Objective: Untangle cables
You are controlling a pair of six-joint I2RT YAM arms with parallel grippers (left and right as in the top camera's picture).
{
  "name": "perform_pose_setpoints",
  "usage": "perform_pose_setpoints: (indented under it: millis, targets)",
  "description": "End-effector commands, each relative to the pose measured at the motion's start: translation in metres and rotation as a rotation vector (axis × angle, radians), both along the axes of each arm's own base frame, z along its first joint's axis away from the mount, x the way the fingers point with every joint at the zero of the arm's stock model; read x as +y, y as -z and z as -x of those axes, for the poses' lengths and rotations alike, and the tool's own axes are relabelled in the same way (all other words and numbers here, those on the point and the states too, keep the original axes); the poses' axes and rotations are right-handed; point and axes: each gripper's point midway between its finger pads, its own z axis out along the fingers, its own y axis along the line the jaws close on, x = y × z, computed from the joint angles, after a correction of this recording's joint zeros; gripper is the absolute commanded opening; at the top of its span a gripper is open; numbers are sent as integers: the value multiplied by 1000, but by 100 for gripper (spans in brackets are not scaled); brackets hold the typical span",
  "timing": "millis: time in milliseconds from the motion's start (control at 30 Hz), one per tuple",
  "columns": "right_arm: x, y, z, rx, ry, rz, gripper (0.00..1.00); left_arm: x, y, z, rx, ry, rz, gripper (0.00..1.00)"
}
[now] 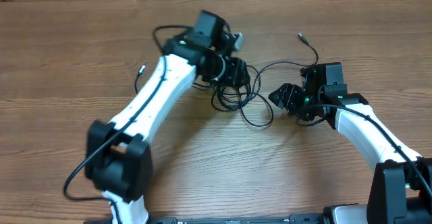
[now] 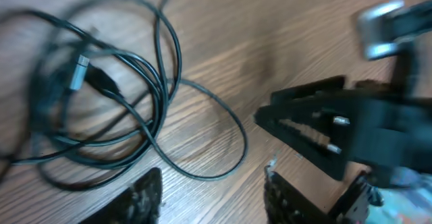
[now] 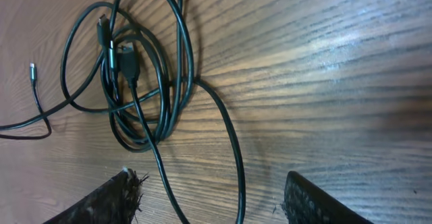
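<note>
I see the cables point(image 1: 233, 96) lying in a loose tangle mid-counter point(image 1: 202, 170), between the two arms. My left end effector point(image 2: 214, 197) hovers at the tangle's edge, fingers spread, holding nothing. My right end effector point(image 3: 212, 200) is also spread wide and empty, with loose strands on the wood passing under its gap.

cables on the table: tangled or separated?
Tangled. In both wrist views the cables lie as one bundle of overlapping, crossing loops. The overhead view shows a single clump with loose ends trailing out, not separate strands.
</note>
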Motion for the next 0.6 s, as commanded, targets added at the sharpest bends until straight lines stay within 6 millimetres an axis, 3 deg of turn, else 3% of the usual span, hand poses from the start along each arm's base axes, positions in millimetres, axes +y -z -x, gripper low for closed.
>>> perform_pose_setpoints:
  millis: [0, 133, 333, 500, 567]
  targets:
    - [0, -6, -7, -18, 0, 10, 68, -18, 34, 6, 58, 51, -20, 41]
    - [-1, -5, -4, -6, 1, 14, 68, -25, 73, 11, 146, 30, -67, 40]
    - [-1, -5, -4, -3, 2, 14, 70, -17, 120, 11, 204, 2, -164, 40]
    - [-1, -5, -4, -3, 1, 14, 72, -9, 142, 9, 210, -11, -225, 41]
    - [-1, -5, -4, -3, 1, 14, 72, -10, 144, 9, 209, -10, -223, 37]
